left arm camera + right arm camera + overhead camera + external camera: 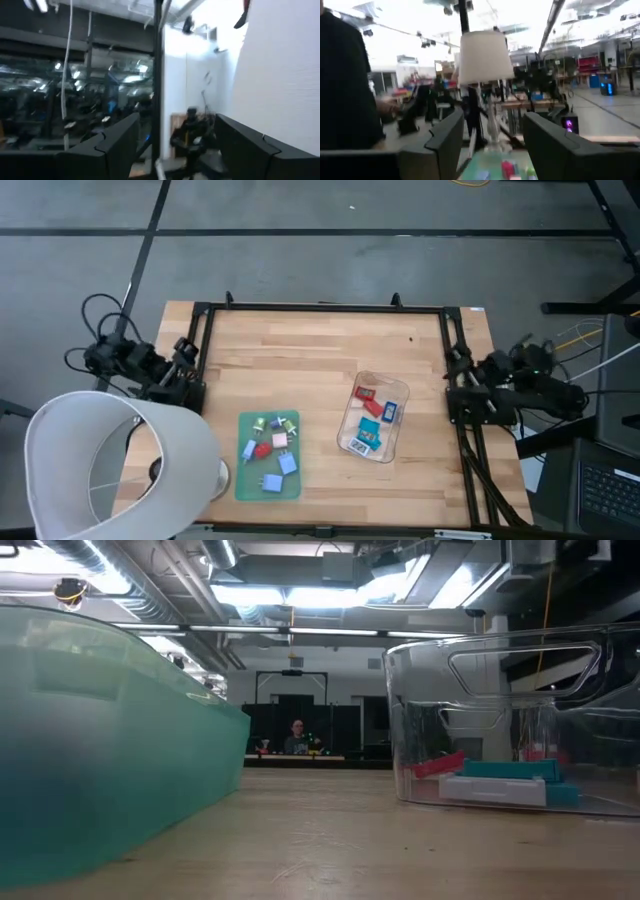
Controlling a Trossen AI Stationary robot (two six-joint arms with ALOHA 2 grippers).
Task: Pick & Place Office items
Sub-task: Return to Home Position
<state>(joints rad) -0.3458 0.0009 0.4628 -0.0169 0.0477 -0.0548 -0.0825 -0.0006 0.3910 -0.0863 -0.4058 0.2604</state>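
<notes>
Several tiny office items in blue, red, pink and light green lie in the green bin (268,456) near the table's near edge. More of them, red and blue with white labels, lie inside the clear tray (375,418), right of the bin. The low view shows the tray (510,720) with a red piece (440,765) and a teal piece (512,771) on its floor. My left gripper (177,132) is open, moving at the table's left edge (185,380). My right gripper (495,131) is open, moving at the right edge (462,395). Neither is near the items.
A white lampshade (110,465) stands over the table's near left corner, next to the bin. A black frame (320,307) runs along the table's far, left and right edges. Bare wood lies between the frame's far bar and the bin and tray. A person (297,736) sits far behind.
</notes>
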